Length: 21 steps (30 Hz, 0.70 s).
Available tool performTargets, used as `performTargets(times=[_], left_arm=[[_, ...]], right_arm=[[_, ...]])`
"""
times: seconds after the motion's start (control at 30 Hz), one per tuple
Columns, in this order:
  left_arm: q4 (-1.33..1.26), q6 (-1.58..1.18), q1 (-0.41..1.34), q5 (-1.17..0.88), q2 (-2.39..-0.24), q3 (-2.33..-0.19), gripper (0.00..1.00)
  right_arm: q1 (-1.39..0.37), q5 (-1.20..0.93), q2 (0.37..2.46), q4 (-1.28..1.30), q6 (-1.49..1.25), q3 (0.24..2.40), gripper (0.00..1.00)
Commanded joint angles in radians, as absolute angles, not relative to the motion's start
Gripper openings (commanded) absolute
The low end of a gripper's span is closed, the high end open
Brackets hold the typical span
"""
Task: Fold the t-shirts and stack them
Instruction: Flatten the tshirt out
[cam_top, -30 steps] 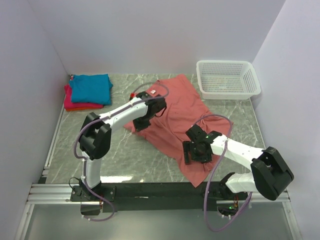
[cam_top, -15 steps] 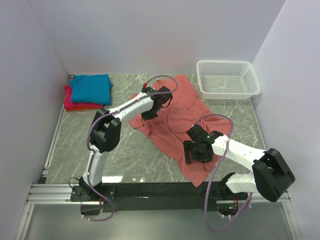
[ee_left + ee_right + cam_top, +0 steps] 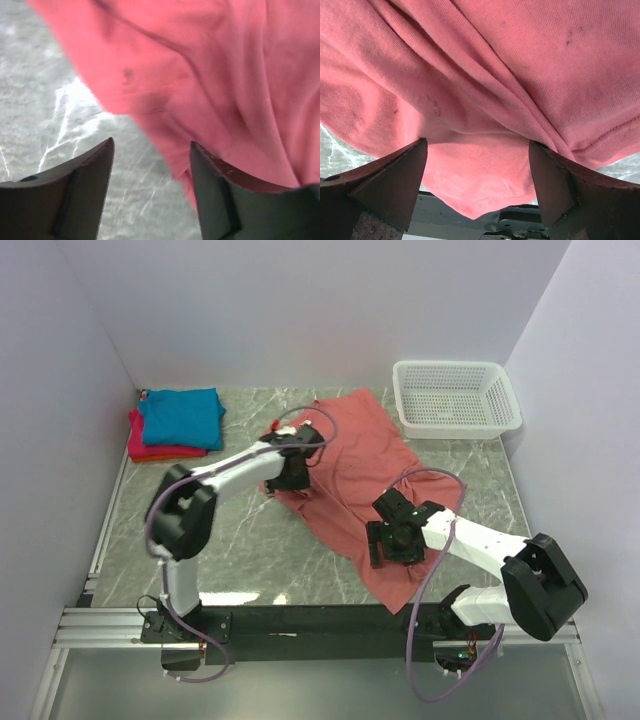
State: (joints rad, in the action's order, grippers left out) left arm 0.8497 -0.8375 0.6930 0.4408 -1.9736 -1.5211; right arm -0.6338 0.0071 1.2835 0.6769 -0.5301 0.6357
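Note:
The salmon-red t-shirt (image 3: 350,465) lies spread and wrinkled across the middle of the marble table (image 3: 240,540). My left gripper (image 3: 288,476) hovers at the shirt's left edge with its jaws open. In the left wrist view the shirt's edge (image 3: 200,90) runs past the left gripper (image 3: 151,145), with bare marble below it and nothing held. My right gripper (image 3: 393,548) stands open low over the shirt's near corner. In the right wrist view salmon cloth (image 3: 480,75) fills the space between the fingers of the right gripper (image 3: 477,144). A folded teal-blue t-shirt (image 3: 182,416) rests on a magenta-pink one (image 3: 143,447) at the back left.
A white mesh basket (image 3: 455,398) stands at the back right. White walls close in the table on the left, back and right. The black base rail (image 3: 310,620) runs along the near edge, just below the shirt's lowest corner.
My left gripper, shut before, has opened and let go of the shirt's left edge, after swinging back and right and then returning left. The right arm has stayed put.

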Motion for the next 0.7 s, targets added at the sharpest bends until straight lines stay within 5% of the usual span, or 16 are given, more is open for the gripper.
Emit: performTargets(times=[0.0,0.13,0.47,0.67], left_arm=[[0.703,-0.896,0.602,0.344,-1.786,-1.407,0.66],[0.615,-0.894,0.497,0.243,-1.726,-1.229,0.62],[0.494,-0.884,0.423,0.110,-1.759,-1.158,0.54],[0.488,-0.888,0.420,0.104,-1.812,-1.163,0.39]], right_arm=[[-0.624,0.023,1.301,0.652,-0.528,0.653,0.88],[-0.624,0.021,1.318,0.646,-0.532,0.644,0.88],[-0.624,0.021,1.350,0.637,-0.543,0.643,0.88],[-0.624,0.029,1.348,0.643,-0.549,0.643,0.88]])
